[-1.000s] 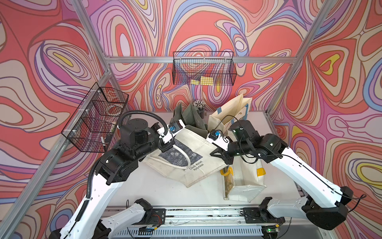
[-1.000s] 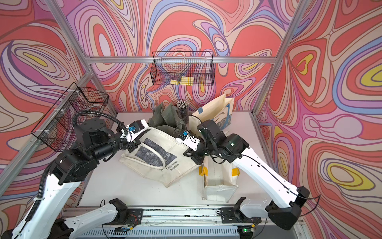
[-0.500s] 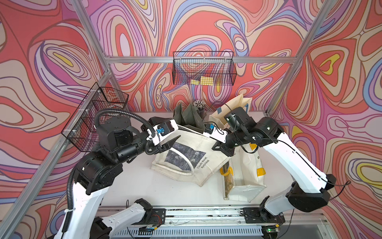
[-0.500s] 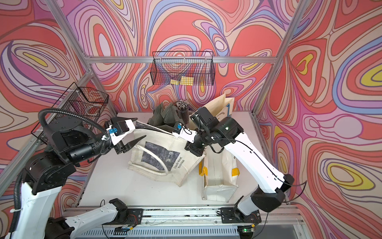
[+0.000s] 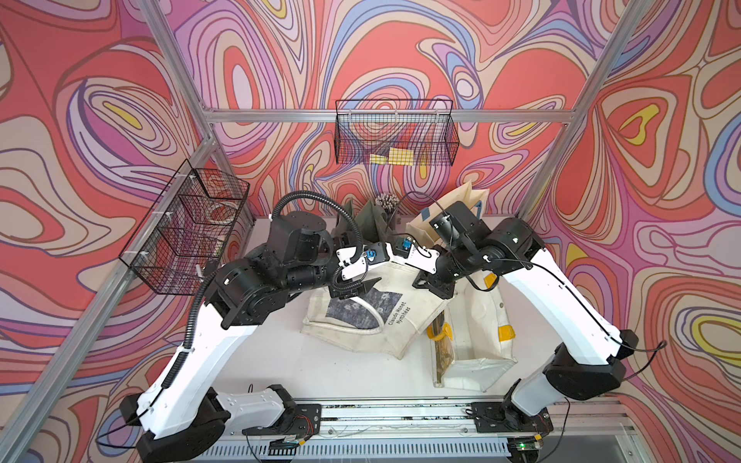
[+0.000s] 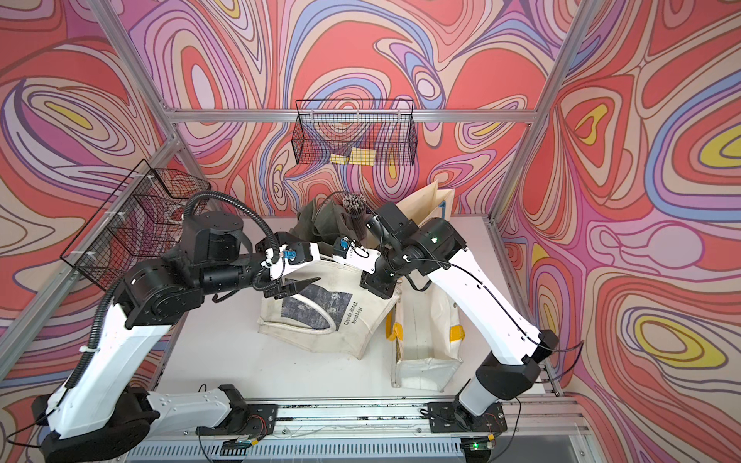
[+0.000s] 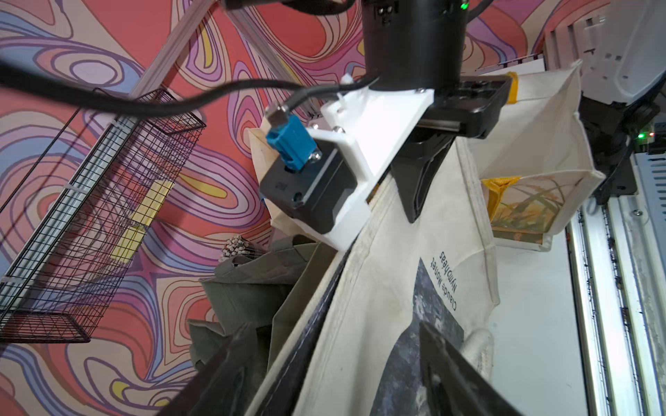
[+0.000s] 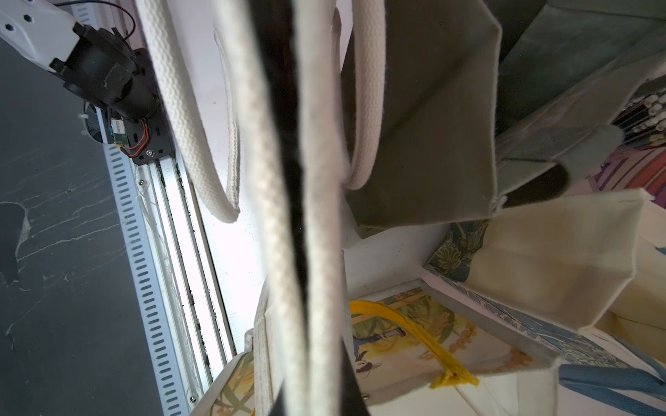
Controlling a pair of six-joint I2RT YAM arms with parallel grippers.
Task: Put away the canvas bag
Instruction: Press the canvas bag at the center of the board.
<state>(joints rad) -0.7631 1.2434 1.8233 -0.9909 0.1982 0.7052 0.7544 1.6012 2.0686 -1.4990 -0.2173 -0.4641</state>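
The cream canvas bag (image 5: 373, 320) with a dark print stands half upright mid-table in both top views (image 6: 320, 316). My right gripper (image 5: 435, 286) is shut on its top rim at the right corner and holds that corner up; it shows again in a top view (image 6: 379, 288). In the right wrist view the bag's rim (image 8: 317, 252) runs into the right gripper (image 8: 310, 389). My left gripper (image 5: 361, 288) is open at the rim's left end. In the left wrist view the left gripper (image 7: 335, 378) straddles the rim (image 7: 360, 288) without closing on it.
A white tote with yellow handles (image 5: 469, 344) stands open to the right of the bag. An olive bag (image 5: 361, 220), a stick bundle (image 5: 385, 200) and a cream paper bag (image 5: 461, 204) stand at the back. Wire baskets hang on the back wall (image 5: 395, 138) and left wall (image 5: 188, 228).
My left gripper opened and let go of the bag, swung left, then came back to the rim. The right gripper lifted its corner, so the bag stands more upright.
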